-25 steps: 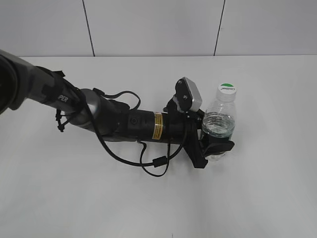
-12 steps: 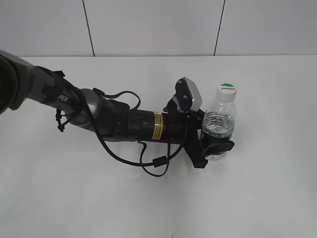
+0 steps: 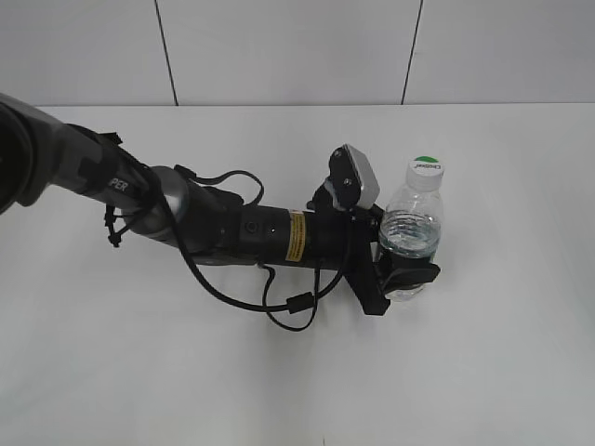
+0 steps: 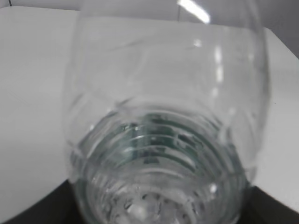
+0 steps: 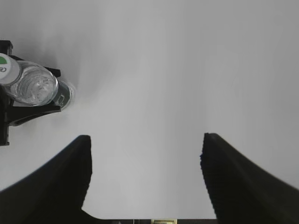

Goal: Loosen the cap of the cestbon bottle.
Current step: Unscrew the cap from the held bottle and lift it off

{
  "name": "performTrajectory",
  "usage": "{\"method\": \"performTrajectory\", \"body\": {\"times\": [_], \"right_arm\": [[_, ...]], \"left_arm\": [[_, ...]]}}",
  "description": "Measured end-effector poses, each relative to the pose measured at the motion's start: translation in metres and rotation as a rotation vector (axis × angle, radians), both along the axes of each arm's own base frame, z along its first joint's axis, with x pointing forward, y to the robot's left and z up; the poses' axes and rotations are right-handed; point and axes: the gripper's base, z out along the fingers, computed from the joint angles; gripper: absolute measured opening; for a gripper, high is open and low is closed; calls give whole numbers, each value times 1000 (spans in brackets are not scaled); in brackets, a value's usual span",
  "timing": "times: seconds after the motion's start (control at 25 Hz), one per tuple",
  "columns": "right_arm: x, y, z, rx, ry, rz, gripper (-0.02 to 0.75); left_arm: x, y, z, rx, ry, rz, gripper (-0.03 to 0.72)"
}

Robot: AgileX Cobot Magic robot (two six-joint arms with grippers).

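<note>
**Left arm clamps the bottle low on its body; right jaws hang open above bare table**

The left arm [image 3: 214,228] reaches in from the left edge of the exterior view, lying nearly level over the table [image 3: 483,372], its forearm stretched toward the right with a black cable looping beneath it. Its wrist camera housing sits tilted just left of the bottle's shoulder. At the end of the arm the left gripper [image 3: 406,276] has its jaws closed around the lower body of the cestbon bottle [image 3: 412,232], one black finger in front and one behind. The bottle stands upright, right of the table's middle, and water fills it to about the shoulder. The left wrist view shows the clear ribbed wall very near, filling the frame.

The cap [image 3: 426,167] sits on the neck, its green top facing up, with nothing touching it.

The right gripper [image 5: 145,179] does not show in the exterior view. Its own wrist view looks straight down: two dark fingers stand well apart with only white table between them, holding nothing. In that view the bottle [image 5: 33,86] lies far off in the upper left corner, well apart from the right jaws.

Bare table lies on all sides of the bottle: wide room to its right and toward the front, and the table's far edge meets the panelled wall [image 3: 297,46] behind it.
</note>
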Motion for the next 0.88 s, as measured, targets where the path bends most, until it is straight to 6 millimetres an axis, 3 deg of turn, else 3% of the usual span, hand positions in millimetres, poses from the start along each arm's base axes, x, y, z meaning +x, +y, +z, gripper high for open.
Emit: {"method": "performTrajectory", "body": {"times": [0.28,0.52,0.72,0.88], "right_arm": [[54,7,6,-13,106,0,554],[95,14,0,9,143,7,457],[113,25,-14,91,202,46,418],[117,46,-23,88,236,110,416]], "left_arm": [[0,0,0,-1,0,0,409],[0,0,0,-2,0,0,409],[0,0,0,-2,0,0,409],[0,0,0,-2,0,0,409]]}}
